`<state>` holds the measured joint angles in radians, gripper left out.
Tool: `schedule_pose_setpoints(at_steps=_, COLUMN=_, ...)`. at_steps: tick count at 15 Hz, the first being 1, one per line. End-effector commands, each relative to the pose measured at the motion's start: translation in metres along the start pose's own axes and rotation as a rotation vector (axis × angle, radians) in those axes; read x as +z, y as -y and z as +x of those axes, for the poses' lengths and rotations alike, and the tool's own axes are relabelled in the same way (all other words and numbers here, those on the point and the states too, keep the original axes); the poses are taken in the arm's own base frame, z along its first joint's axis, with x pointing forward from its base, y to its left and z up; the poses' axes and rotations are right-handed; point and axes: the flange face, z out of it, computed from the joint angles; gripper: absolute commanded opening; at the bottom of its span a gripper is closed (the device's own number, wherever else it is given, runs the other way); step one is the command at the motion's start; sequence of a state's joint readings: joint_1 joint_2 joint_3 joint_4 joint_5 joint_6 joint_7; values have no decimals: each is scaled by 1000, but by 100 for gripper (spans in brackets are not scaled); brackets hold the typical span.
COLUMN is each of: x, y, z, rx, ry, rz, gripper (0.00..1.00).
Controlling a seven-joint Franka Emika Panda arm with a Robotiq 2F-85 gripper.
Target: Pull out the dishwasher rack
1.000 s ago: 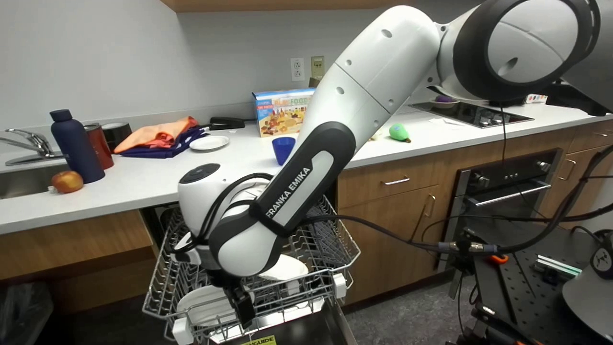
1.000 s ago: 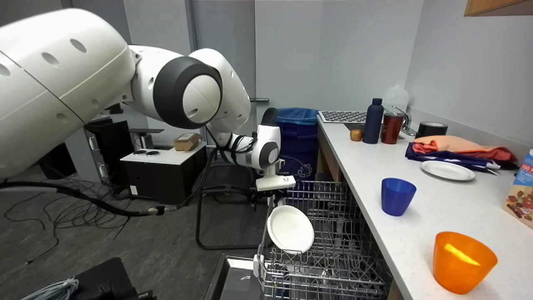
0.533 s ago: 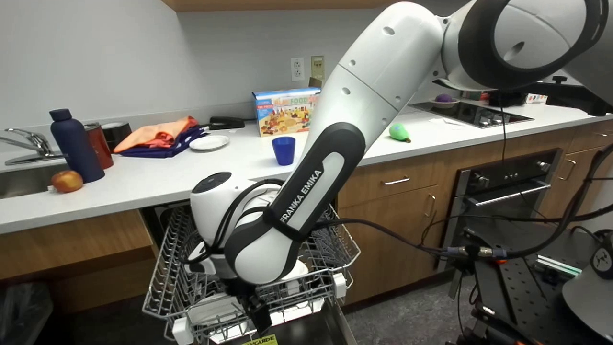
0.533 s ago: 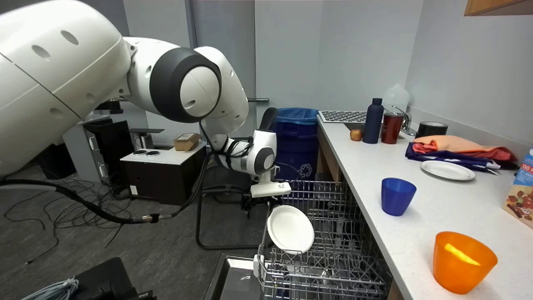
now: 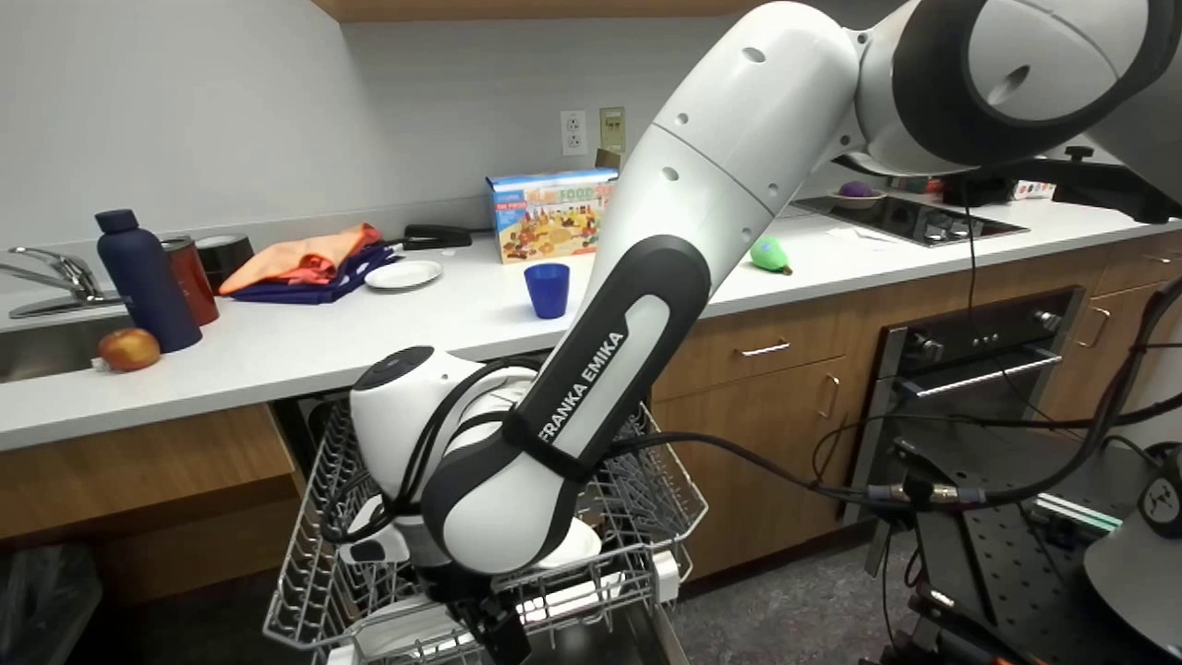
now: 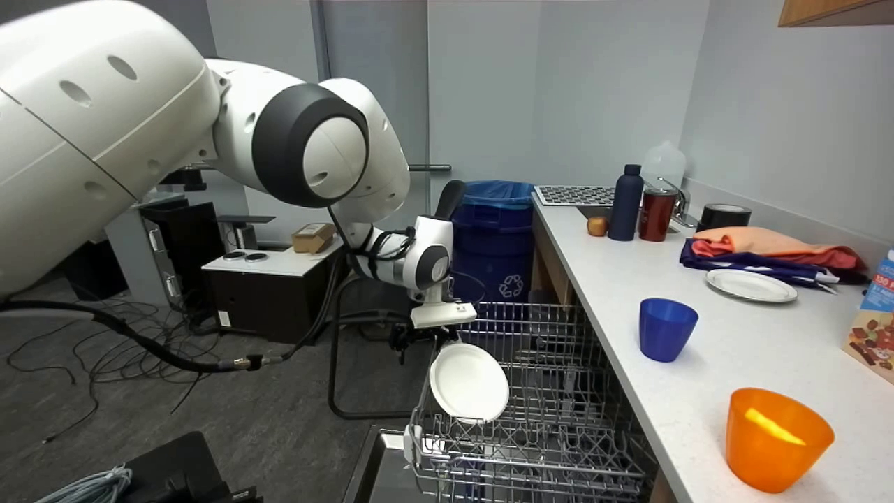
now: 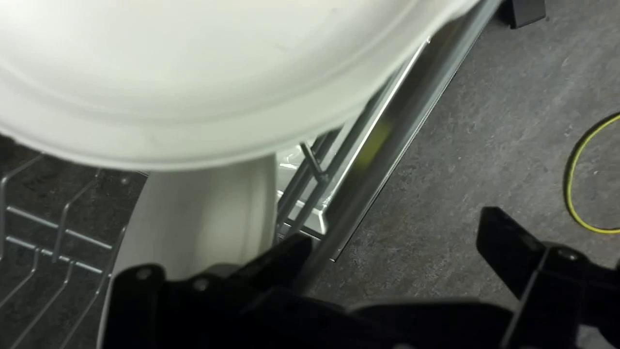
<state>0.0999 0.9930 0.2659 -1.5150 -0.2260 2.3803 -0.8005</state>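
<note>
In both exterior views, the dishwasher rack (image 6: 552,468) is seen extended beyond the counter (image 6: 754,342), above the lowered door (image 6: 392,469). In the wrist view, the gripper (image 7: 395,232) is spread wide, with nothing clasped.

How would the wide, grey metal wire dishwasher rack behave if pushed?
The dishwasher rack probably feels stiff, given its metal wire grid. It might skew if pushed at one end, being so wide. It could rattle: a round white plate stands tilted inside.

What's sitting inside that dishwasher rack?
The dishwasher rack holds a white plate partly covering another white dish in the wrist view. In an exterior view, the robot arm hides whatever lies behind it.
</note>
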Motion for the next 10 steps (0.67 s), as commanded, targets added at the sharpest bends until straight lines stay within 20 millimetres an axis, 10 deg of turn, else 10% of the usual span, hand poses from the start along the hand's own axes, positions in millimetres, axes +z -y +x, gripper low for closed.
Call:
schedule_pose_setpoints(at_steps=1, x=-1, y=6, z=16, rx=-85, ry=-34, rz=49, gripper=100)
schedule_pose_setpoints(at_steps=10, x=1, y=3, z=14, rx=-117, ry=-22, rz=51, gripper=100)
